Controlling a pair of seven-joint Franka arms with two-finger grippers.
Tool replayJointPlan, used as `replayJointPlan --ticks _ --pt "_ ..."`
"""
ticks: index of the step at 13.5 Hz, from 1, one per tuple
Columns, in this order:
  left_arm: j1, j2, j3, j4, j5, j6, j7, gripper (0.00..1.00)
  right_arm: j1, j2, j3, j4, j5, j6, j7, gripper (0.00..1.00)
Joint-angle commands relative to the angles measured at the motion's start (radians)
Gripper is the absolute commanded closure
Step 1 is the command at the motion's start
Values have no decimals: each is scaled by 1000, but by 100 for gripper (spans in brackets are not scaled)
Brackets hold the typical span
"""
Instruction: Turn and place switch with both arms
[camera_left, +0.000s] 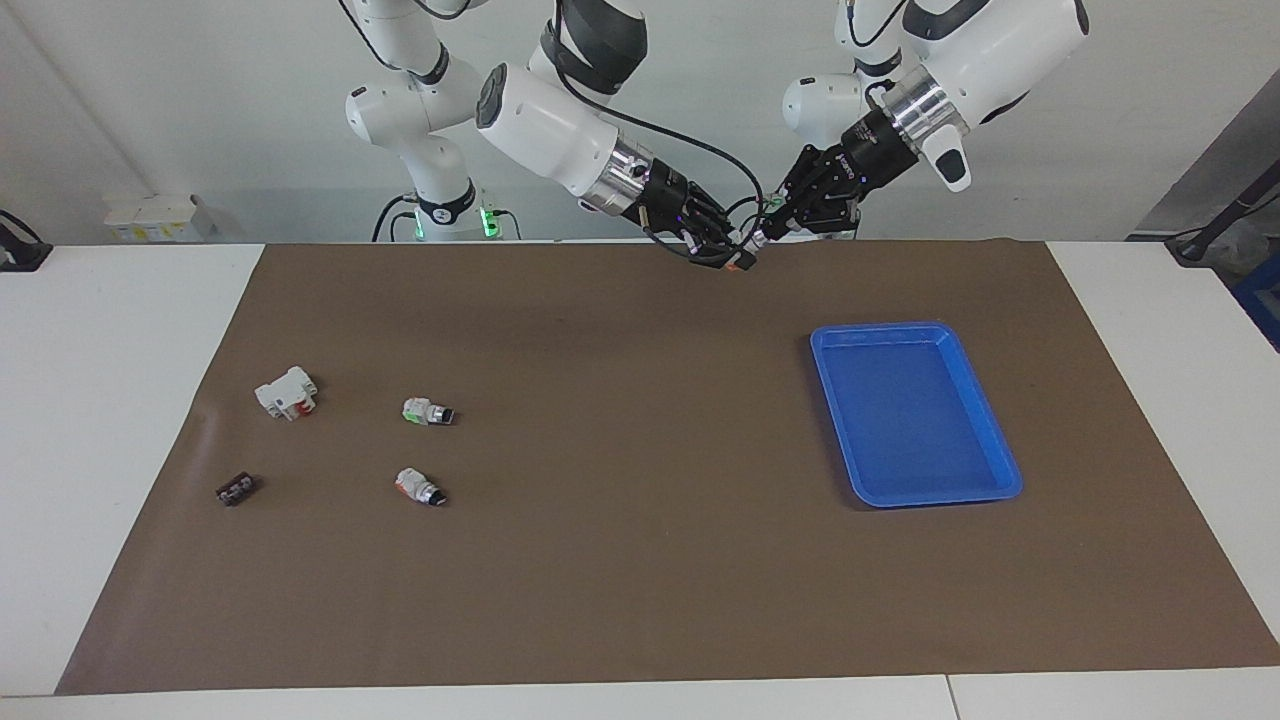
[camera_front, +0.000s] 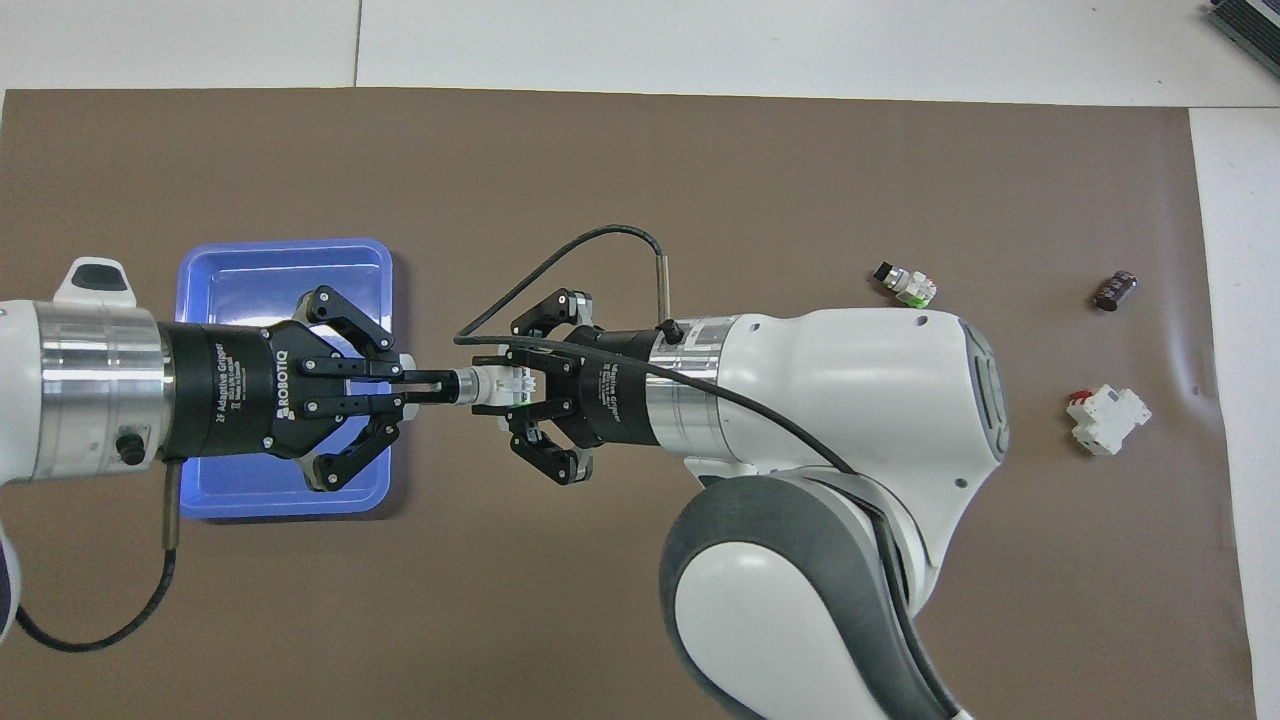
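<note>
- the left gripper (camera_front: 425, 378) is clamped on the knob end of the switch (camera_front: 490, 386), and the right gripper (camera_front: 515, 385) is clamped on its body; both arms hold it in the air, tip to tip.
- the overhead view shows the switch lying level between the two grippers, just beside the blue tray (camera_front: 230, 262); there the right arm covers the orange-ended switch.
- the facing view shows the grippers (camera_left: 752, 240) meeting high above the middle of the mat, clear of the blue tray (camera_left: 985, 425), and an orange end (camera_left: 738, 265) under the right gripper (camera_left: 722, 255).
- well apart from the tray, toward the right arm's end, lie a green-ended switch (camera_left: 427, 411), an orange-ended switch (camera_left: 419, 486), a white breaker (camera_left: 286, 392) and a dark part (camera_left: 235, 489).
</note>
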Motion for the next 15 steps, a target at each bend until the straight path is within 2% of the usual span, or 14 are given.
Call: replayJointPlan --ticks 1,5,7,12,15 --pt "-10 -34 -30 -14 -29 -13 174 100 -1 10 12 0 20 13 8 100" --pt "-10 -35 -31 -14 -30 -38 513 100 -1 9 12 0 20 13 8 100" --pt "-16 -44 -36 -23 -33 -49 580 100 -1 9 12 -1 20 11 8 100" --pt "-5 -47 -30 -26 -19 -95 1004 100 -1 7 12 -1 18 13 8 100" --pt "-5 -49 -25 -25 -21 -133 1132 100 -1 7 12 -1 18 11 8 100"
